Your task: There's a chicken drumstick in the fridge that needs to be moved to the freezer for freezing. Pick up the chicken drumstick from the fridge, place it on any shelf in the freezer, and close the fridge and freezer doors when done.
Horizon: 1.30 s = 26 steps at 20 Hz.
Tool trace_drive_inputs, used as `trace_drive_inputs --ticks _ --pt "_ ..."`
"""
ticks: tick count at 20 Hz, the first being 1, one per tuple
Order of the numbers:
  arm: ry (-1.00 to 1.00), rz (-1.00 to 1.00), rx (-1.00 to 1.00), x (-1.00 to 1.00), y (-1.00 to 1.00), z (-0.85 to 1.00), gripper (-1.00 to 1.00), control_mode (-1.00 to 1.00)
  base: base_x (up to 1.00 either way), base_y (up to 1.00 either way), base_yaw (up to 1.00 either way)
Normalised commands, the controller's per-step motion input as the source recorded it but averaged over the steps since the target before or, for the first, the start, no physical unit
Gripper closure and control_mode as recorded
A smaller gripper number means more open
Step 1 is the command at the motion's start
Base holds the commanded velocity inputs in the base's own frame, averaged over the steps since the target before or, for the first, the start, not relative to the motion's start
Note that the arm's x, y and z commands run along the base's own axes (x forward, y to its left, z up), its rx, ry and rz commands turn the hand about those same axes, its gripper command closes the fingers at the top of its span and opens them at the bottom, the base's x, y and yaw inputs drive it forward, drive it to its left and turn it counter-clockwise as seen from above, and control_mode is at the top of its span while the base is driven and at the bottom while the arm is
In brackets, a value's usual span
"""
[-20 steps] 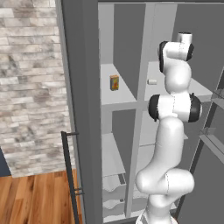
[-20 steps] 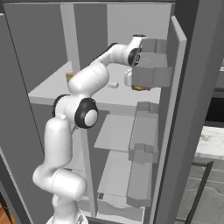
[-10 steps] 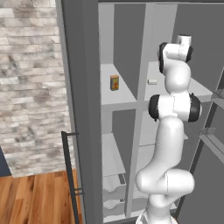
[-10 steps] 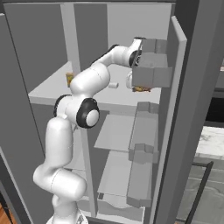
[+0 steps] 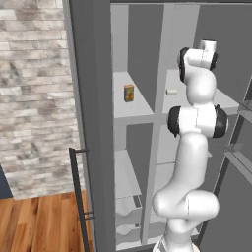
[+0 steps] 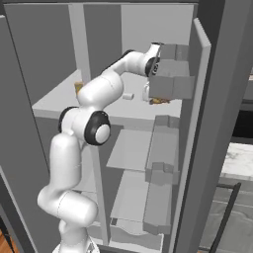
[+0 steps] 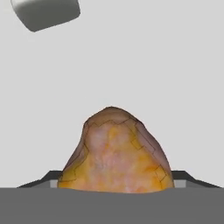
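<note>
The chicken drumstick (image 7: pixel 116 153) is golden-brown and lumpy, and it lies on a broad pale shelf (image 6: pixel 99 106) of the fridge. It sits low in the hand view, right between my two dark fingertips. My gripper (image 7: pixel 116 181) is open, one fingertip (image 7: pixel 51 176) on each side of the meat and close against it. From the right base view my gripper (image 6: pixel 149 94) hangs just over the shelf, partly behind a door bin, and a sliver of the drumstick (image 6: pixel 159 101) shows under it. The freezer (image 5: pixel 123 59) is the slim compartment to the left. Both doors stand open.
A small white block (image 7: pixel 43 13) lies on the same shelf, beyond the drumstick. An orange-yellow carton (image 5: pixel 128 92) stands on a freezer shelf. Grey door bins (image 6: pixel 170 81) on the open fridge door crowd my hand's right side. The freezer door (image 5: pixel 83 123) with its bar handle (image 5: pixel 76 197) stands at the left.
My hand has sunk a little toward the shelf and the drumstick. The base and the other things have stayed put.
</note>
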Motion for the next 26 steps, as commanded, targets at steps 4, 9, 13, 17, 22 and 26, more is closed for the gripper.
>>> trace_drive_inputs --ticks 4,9,13,17,22,26 --pt "-0.11 0.01 0.0 -0.87 0.5 -0.65 1.0 -1.0 0.0 0.0 0.0" --pt "-0.1 0.0 0.0 -0.83 0.51 -0.39 1.0 -1.0 0.0 0.0 0.0" --pt "-0.11 0.0 0.0 -0.87 0.34 -0.22 1.0 -1.0 0.0 0.0 0.0" --pt "-0.19 0.0 -0.01 -0.93 0.0 0.3 1.0 -1.0 0.0 0.0 0.0" --pt "-0.1 -0.04 -0.08 -0.85 0.21 0.46 1.0 -1.0 0.0 0.0 0.0" --pt "0.0 -0.01 0.0 -0.61 0.53 0.45 1.0 -1.0 0.0 0.0 0.0"
